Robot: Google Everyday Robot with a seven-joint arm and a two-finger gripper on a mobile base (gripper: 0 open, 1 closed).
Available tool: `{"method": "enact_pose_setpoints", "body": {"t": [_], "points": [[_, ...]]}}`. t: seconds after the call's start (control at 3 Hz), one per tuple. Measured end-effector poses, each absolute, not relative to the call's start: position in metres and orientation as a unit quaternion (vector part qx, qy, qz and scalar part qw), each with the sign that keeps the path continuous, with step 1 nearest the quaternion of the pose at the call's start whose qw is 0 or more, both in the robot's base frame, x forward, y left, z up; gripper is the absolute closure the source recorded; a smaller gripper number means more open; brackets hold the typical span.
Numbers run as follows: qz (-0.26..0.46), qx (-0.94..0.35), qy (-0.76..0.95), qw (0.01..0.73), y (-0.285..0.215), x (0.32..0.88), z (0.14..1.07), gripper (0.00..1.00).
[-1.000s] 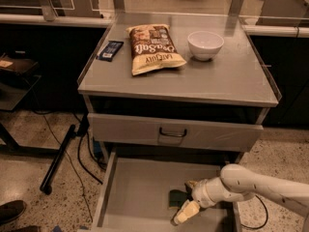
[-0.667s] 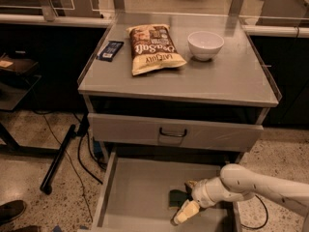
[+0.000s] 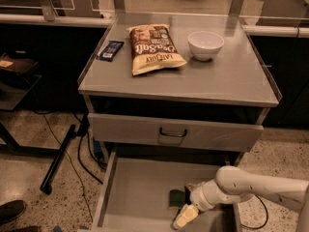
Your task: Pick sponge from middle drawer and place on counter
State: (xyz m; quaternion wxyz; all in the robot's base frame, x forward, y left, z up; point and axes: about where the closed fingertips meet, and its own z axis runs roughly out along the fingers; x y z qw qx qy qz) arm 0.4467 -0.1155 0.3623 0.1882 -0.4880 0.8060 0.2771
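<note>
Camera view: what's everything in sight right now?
counter: 1, grey, cart top
chip bag: 1, tan, mid-counter
bowl: 1, white, counter right
packet: 1, dark blue, counter left
drawer front: 1, grey, below counter
middle drawer: 1, light grey, open, lowest
sponge: 1, dark green, drawer floor
shoe: 1, dark, floor left
arm: 1, white, from right
gripper: 1, cream, in drawer by sponge

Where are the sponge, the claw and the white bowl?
sponge (image 3: 176,197): camera view, on its dark green face, in the middle drawer (image 3: 135,192).
claw (image 3: 186,212): camera view, on its pale end, beside the sponge in that drawer.
white bowl (image 3: 205,43): camera view, on its outer wall, on the counter (image 3: 193,81).
</note>
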Motion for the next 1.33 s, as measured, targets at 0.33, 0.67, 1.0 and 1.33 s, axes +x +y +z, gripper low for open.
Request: {"method": "enact_pose_setpoints", "body": {"t": [0.33,0.67,1.0,1.33], "points": [[0.281,-0.486,0.809,0.178,-0.1130,0.4403,0.3492,0.00],[0.282,-0.485,0.809,0.175,-0.1124,0.4389,0.3464,0.12],[0.282,-0.485,0.809,0.175,-0.1124,0.4389,0.3464,0.35],[0.282,-0.485,0.809,0.175,-0.1124,0.4388,0.3463,0.59]]}}
